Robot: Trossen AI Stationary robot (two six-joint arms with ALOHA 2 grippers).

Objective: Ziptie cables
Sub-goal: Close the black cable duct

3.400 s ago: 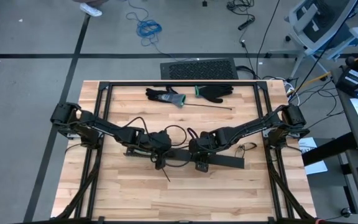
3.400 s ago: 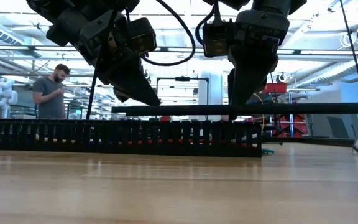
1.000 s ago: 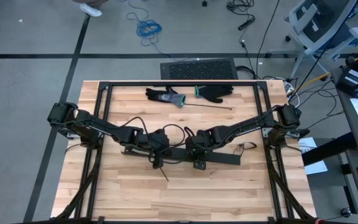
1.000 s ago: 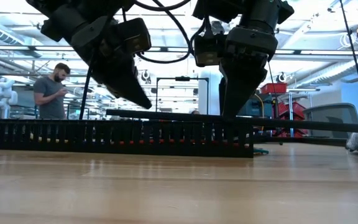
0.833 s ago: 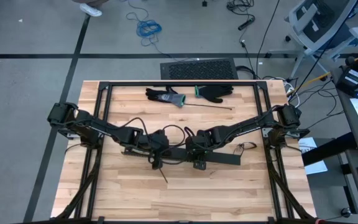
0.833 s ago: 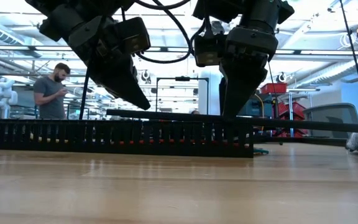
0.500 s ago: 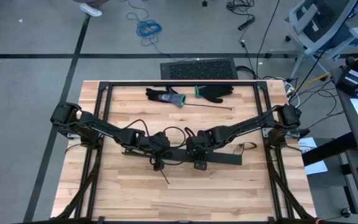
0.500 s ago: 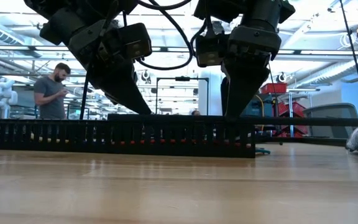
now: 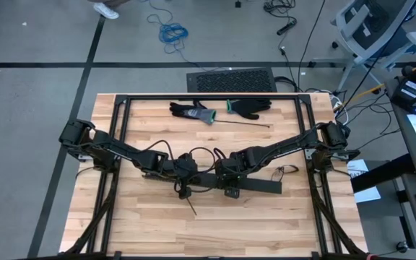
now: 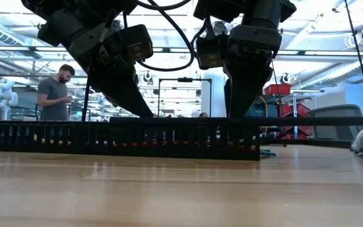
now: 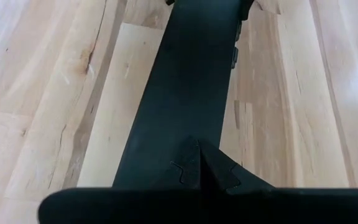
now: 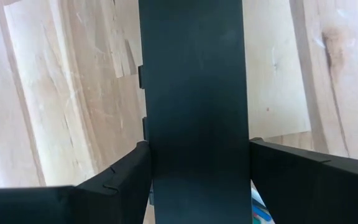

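Now duct lid (image 10: 188, 120) lowered flat; right hand (image 10: 243, 110) grasping it, left hand (image 10: 134, 107) clenched.

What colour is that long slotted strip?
Black; the slotted duct shows best in the low view.

From my left wrist camera I see a long flat black strip (image 11: 188, 93) running away from me over the wooden table (image 11: 48, 81) — smooth on top, with small notches along one edge. My left gripper (image 11: 201, 167) sits right over the near end of it, its two fingertips (image 11: 219, 171) pressed together into a point — no gap between them. The table's pale planks show on both sides of the strip.
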